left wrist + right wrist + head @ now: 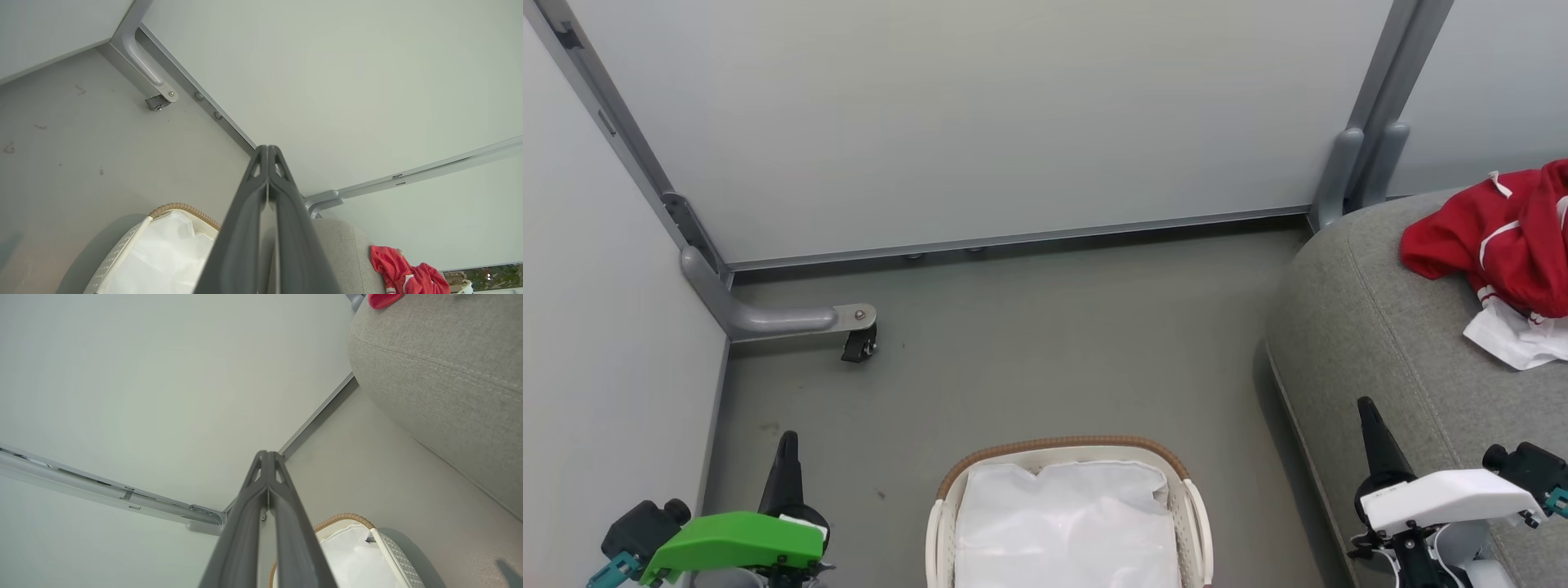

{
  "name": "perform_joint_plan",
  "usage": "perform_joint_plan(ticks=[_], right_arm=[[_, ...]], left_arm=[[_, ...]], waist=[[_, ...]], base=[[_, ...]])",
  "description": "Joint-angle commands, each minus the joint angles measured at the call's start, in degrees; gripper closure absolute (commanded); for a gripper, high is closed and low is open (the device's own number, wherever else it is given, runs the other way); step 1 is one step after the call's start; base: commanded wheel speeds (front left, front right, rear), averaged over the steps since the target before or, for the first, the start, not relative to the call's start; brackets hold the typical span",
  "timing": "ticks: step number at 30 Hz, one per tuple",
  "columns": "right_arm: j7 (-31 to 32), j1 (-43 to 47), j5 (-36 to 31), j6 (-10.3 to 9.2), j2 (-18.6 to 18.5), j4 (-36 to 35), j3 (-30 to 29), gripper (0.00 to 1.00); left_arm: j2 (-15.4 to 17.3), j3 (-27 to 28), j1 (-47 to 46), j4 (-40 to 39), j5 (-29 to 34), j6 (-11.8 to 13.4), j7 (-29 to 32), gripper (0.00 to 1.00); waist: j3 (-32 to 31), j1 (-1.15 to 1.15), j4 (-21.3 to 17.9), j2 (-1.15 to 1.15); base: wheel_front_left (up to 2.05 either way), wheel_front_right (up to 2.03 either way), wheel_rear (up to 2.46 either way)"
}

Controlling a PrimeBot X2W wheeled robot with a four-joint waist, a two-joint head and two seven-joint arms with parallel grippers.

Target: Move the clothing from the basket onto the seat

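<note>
Grey floor (1054,351), basket (1062,443) seemingly lengthwise away, clothing (1494,233) on seat (1356,343), left gripper (786,445) and right gripper (1365,408) clenched

The clothing (1503,237) is lying at the far end of the seat (1364,343); the basket (1062,446) is sitting to its left on the floor (1054,327).

Between the 2 grippers, the basket (1199,523) is white perforated plastic, smooth with a slight sheen. It has a brown woven rim (1062,445) and a soft white cloth lining (1062,523). Beneath and beside the right gripper (1364,404), the seat (1356,327) is coarse grey woven fabric, matt, with a stitched seam. Beyond that gripper lies the clothing (1503,237), soft red cloth with white panels. The left gripper (787,439) is matt dark plastic with a glossy green shell (735,543) behind it. Ahead of it, the floor (1054,343) is smooth matt grey and the frame foot (776,318) is painted metal.
</note>
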Motion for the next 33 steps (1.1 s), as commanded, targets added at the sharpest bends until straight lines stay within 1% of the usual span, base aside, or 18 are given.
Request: perform_joint_plan(ticks=[1, 15, 33], right_arm=[[0.5, -1.1, 1.7, -0.03, -0.4, -0.9, -0.3, 1.00], [2.7, -1.6, 10.1, -0.04, -0.5, -1.3, -1.2, 1.00], [5.2, -1.9, 19.3, -0.04, -0.5, -1.8, -2.1, 1.00]], left_arm=[[0.3, 0.6, -1.8, -0.7, -1.5, -0.5, 0.4, 1.00], [0.3, 2.4, -2.5, -1.5, -9.0, -1.0, 2.7, 1.00], [0.3, 4.4, -3.2, -2.2, -17.3, -1.6, 5.3, 1.00]], waist=[[0.0, 0.00, -0.1, 0.00], [0.1, 0.00, -0.6, 0.00], [0.2, 0.00, -1.3, 0.00]], base=[[0.00, 0.00, 0.00], [0.00, 0.00, 0.00], [0.00, 0.00, 0.00]])
